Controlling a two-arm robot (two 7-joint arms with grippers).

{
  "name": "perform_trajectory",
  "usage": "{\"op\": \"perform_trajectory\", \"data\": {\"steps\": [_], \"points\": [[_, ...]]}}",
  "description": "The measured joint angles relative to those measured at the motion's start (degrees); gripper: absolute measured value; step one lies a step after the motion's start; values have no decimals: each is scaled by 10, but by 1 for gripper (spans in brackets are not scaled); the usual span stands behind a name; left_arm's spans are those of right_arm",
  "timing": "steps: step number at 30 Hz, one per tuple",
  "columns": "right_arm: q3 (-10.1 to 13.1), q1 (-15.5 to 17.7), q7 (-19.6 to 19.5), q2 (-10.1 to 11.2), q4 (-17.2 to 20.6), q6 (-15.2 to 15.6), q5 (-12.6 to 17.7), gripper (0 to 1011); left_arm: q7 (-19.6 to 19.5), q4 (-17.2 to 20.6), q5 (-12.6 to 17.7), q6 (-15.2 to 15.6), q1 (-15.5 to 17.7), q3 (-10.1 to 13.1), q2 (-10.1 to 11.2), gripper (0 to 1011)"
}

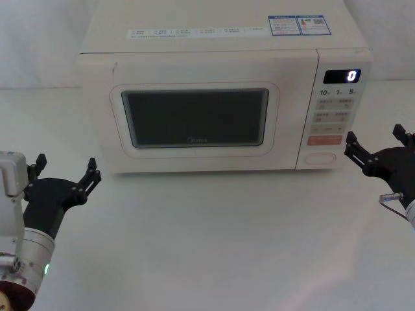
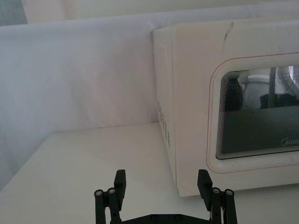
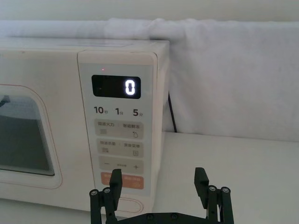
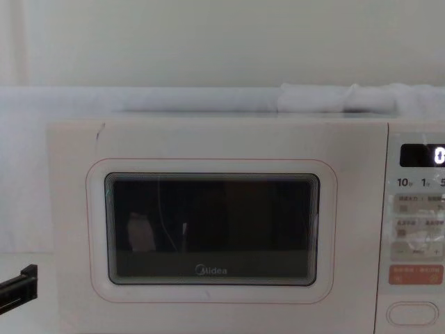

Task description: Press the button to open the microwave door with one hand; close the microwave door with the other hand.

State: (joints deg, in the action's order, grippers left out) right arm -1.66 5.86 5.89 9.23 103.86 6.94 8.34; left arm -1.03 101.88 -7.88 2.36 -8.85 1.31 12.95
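The cream-white boxy microwave (image 1: 224, 97) sat on the white table (image 1: 214, 240) with its cream-white door with the dark rounded window (image 1: 194, 120) shut flush. The wide cream pill-shaped button (image 1: 320, 157) lay at the bottom of the control panel, directly under the orange-red rectangular key (image 1: 323, 140).

My main worry was that closeness: if my right black angular gripper (image 1: 376, 148) drifted high, a fingertip would land on the orange-red key instead. The door would also swing out toward my left black angular gripper (image 1: 67, 173), which hovered low before the microwave's left front corner, and could strike it.

My right gripper hung just right of the panel, near button height, touching nothing. Both sets of fingers were spread apart and empty.
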Motion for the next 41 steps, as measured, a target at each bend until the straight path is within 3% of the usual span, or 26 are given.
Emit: {"op": "perform_trajectory", "data": {"steps": [41], "points": [[0, 0, 0, 0, 0, 0, 0, 1000, 0, 0, 0, 0, 0, 0, 0, 1001]]}}
